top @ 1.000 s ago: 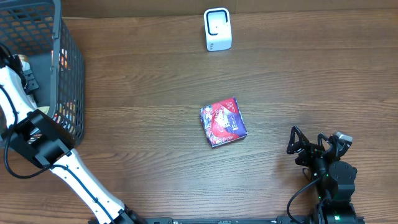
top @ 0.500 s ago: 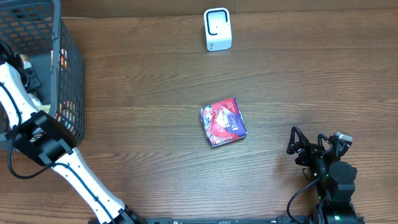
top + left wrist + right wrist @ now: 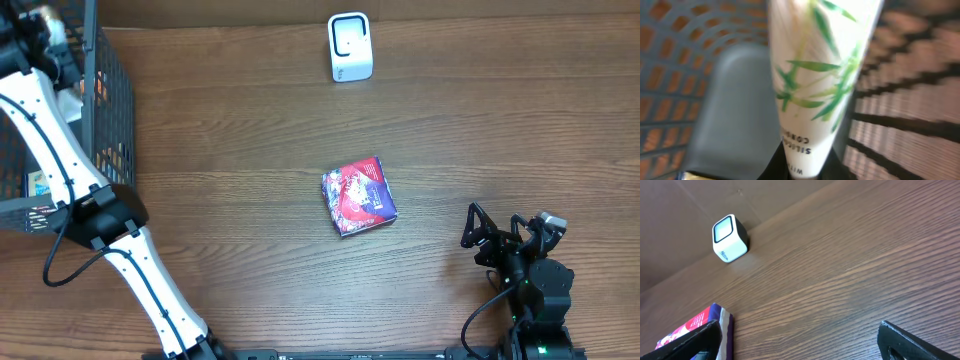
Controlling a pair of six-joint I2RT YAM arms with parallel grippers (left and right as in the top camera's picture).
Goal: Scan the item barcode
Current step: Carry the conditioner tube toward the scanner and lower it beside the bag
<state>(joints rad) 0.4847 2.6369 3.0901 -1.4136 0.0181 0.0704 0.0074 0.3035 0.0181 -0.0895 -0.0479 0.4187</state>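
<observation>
Left arm has swung to the far end of the black wire-mesh basket [image 3: 112, 110] | left gripper [image 3: 802, 169] pinching white tube printed with green leaves [image 3: 815, 75] over that basket | right gripper [image 3: 492, 232] spread wide, empty, near front edge | dark wood-grain table [image 3: 240, 120]: red-and-purple box [image 3: 358, 196] at centre, white cube scanner [image 3: 350, 47] at far edge by plain brown wall [image 3: 675, 205]

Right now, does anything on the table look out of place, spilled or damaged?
Nothing much. The red box lies slightly crooked, the white scanner stands upright, and nothing looks spilled or damaged.
</observation>
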